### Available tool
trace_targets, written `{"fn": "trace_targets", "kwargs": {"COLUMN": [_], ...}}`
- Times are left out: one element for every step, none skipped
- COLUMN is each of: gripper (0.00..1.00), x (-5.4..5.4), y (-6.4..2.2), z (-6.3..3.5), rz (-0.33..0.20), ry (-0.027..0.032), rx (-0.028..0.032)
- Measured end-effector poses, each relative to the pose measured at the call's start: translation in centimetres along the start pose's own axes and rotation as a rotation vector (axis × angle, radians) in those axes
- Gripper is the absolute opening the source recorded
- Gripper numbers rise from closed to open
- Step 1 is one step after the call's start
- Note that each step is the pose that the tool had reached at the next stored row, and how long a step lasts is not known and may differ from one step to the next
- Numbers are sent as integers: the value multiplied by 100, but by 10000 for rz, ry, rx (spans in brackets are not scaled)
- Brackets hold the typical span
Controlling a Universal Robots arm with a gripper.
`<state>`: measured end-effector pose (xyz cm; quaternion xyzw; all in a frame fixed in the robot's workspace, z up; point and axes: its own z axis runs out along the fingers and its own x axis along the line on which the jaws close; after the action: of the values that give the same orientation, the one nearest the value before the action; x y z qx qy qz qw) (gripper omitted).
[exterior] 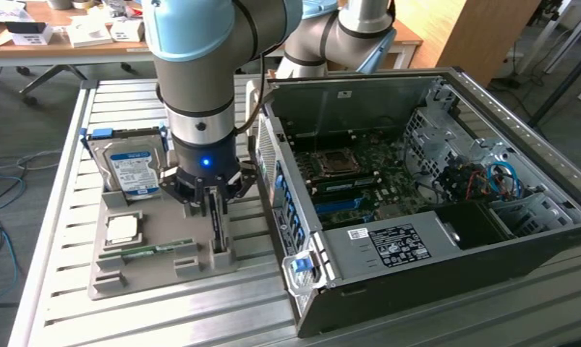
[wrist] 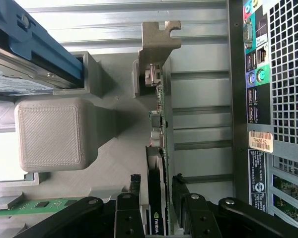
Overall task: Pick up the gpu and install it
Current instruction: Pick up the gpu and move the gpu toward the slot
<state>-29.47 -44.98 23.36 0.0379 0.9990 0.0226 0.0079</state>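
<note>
Arm upright, hand half open

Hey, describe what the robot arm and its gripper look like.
The arm is a chain of grey metal tubes with light-blue joint caps. Its black wrist section carries a glowing blue light. The gripper is black, with bolted linkage bars and two narrow fingers.

GPU stands in tray, beside PC case.
</note>
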Motion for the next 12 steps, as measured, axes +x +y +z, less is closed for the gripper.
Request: {"fn": "trace_targets", "kwargs": {"gripper": [39, 39, 39, 39, 39, 39, 38, 31, 31, 26, 26, 26], "x": [0, 0, 0, 0, 0, 0, 0, 0, 0, 0, 0, 0], "y": [0, 0, 0, 0, 0, 0, 0, 0, 0, 0, 0, 0], "z": [0, 0, 0, 0, 0, 0, 0, 0, 0, 0, 0, 0], "rz": [-1, 0, 0, 0, 0, 0, 0, 0, -1, 0, 0, 0], "ry": [0, 0, 0, 0, 0, 1, 0, 2, 2, 1, 0, 0], "rx": [0, 1, 0, 0, 0, 0, 0, 0, 1, 1, 1, 1]}}
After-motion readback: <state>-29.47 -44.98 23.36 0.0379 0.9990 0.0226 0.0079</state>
